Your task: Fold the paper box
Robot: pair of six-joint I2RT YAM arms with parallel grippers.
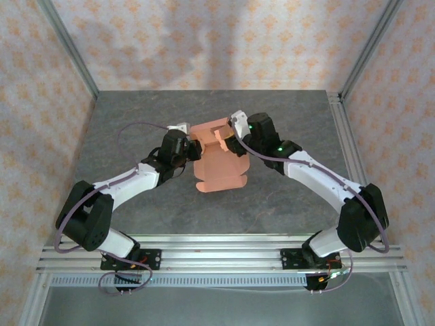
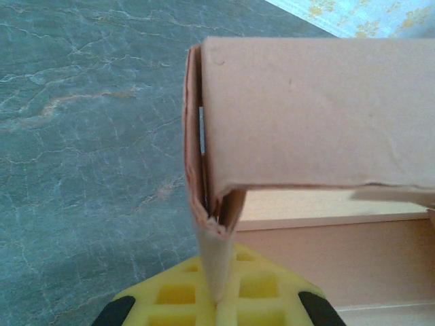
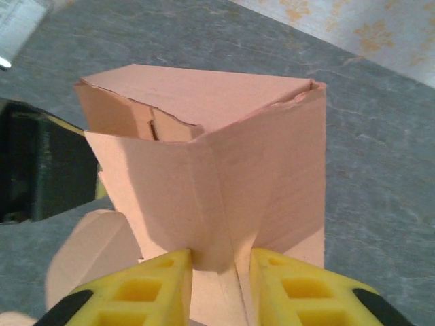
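Box: salmon-orange thin-card paper box (image 1: pixel 219 166), partly folded, with walls raised at its far end and flaps flat at its near end.
Surface: grey marbled table (image 1: pixel 285 197) beneath the box, which sits around its middle.
Left: left gripper (image 2: pixel 217 299) at the box's left side, yellow pads pinched on a thin upright flap.
Right: right gripper (image 3: pixel 221 272) at the box's far right, yellow pads closing on a folded corner.

Black-and-white arms (image 1: pixel 129 180); yellow-padded right gripper (image 3: pixel 221 261)

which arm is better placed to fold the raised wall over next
Right, probably: the right gripper is closing on the paper box at the raised wall's crease and could then steer it; the left gripper pinches a thin side flap, better for anchoring.
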